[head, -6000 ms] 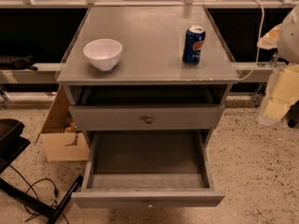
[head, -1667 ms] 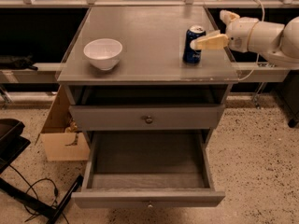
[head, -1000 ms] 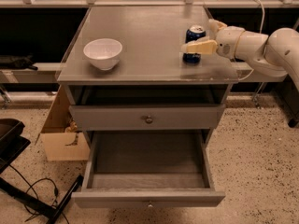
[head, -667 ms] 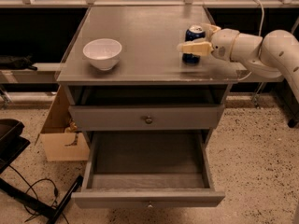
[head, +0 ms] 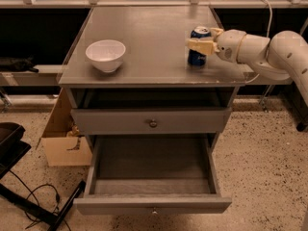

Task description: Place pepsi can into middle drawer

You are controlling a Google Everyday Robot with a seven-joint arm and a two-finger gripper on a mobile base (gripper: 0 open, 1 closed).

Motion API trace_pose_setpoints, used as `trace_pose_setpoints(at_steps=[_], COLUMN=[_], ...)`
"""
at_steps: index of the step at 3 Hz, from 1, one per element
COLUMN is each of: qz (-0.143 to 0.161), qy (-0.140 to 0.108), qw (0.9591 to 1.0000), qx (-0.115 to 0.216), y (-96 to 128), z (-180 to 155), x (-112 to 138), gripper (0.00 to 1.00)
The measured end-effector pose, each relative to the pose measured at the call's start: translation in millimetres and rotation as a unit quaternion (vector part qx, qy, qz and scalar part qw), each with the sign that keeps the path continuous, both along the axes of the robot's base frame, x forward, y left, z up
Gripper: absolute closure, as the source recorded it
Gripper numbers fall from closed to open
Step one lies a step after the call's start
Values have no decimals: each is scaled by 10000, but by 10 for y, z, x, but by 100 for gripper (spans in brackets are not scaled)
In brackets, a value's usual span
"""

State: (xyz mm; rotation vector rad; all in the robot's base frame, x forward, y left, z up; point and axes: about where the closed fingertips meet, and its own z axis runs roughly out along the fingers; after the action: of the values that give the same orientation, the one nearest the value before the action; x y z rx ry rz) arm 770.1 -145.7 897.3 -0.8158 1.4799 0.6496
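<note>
The pepsi can (head: pixel 196 58) stands upright at the right side of the grey cabinet top (head: pixel 144 32). My gripper (head: pixel 202 39) reaches in from the right at the can's upper half, level with its top, and its cream arm (head: pixel 269 52) trails off to the right. The can rests on the top. The middle drawer (head: pixel 151 204) is pulled out wide below, with its dark floor bare and a small knob on its front.
A white bowl (head: pixel 106 55) sits on the left of the top. The upper drawer (head: pixel 151 121) is partly open. A cardboard box (head: pixel 65 146) stands on the floor left of the cabinet. A black stand (head: pixel 12 141) and cables (head: pixel 33 208) lie at the lower left.
My gripper has come in from the right and moved left and down to the can's upper half. The can, bowl and drawers have not moved.
</note>
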Motion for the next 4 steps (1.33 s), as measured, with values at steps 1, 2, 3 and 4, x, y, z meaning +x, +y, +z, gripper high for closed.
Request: trace_pose_setpoints(at_steps=[1, 2, 3, 4], qz=[1, 282, 612, 699], qy=[-2, -488, -1037, -1000], qw=[10000, 9984, 9927, 9925], qx=[0, -101, -82, -12], y=[0, 111, 205, 199], z=[1, 428, 728, 541], x=[-1, -196, -820, -1298], gripper=[94, 100, 100, 100])
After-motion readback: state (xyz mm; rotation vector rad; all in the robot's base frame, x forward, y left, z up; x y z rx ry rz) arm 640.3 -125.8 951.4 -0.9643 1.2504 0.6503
